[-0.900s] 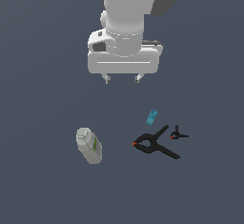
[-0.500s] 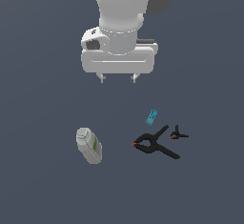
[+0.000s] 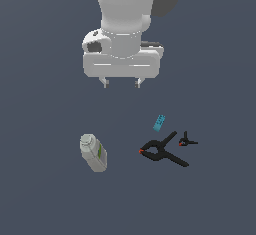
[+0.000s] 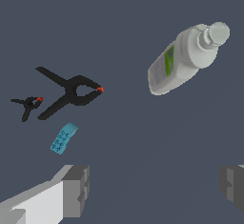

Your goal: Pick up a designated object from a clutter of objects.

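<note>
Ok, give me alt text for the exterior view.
An open white robot tool hangs above a dark grey floor. Below lie a small teal brick, a large black clamp, a tiny clamp and a grey-white bottle standing upright.

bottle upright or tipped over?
Upright. The bottle stands upright on the floor; the wrist view shows its full length, cap at one end and green label along the flank.
</note>
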{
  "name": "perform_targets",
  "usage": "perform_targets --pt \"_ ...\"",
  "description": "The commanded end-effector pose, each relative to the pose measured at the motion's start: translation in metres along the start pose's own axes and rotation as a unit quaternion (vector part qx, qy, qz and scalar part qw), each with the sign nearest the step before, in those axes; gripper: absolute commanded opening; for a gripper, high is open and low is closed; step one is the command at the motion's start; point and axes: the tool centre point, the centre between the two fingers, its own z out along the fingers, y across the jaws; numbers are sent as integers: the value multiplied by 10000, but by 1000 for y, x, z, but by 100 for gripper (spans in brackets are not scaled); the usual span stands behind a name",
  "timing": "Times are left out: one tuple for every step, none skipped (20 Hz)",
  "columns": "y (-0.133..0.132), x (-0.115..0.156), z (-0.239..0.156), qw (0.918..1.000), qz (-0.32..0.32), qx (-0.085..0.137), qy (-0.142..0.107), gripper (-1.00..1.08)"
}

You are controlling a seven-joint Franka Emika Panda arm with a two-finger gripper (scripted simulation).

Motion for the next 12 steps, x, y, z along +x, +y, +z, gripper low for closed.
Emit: perform_targets --pt "-4 1 5 10000 50 -2 -5 100" --pt "-6 1 8 10000 79 -3 -6 100" --pt "-8 2 12 9999 111 -4 -8 100" --pt "-11 2 15 9999 148 -4 -10 100" --pt "-14 3 19 9998 188 -5 -11 100" --pt "-17 3 23 9997 231 -6 -13 100" --pt "-20 4 28 9996 278 -7 -15 100" --pt "-24 4 33 9995 328 -8 -17 100" --pt "-28 5 38 9993 382 -9 -20 100" --pt "-32 5 44 9990 440 -10 -22 100" --pt "-37 5 50 9987 501 -10 -25 100" --pt "-42 5 57 9984 567 -10 -27 100"
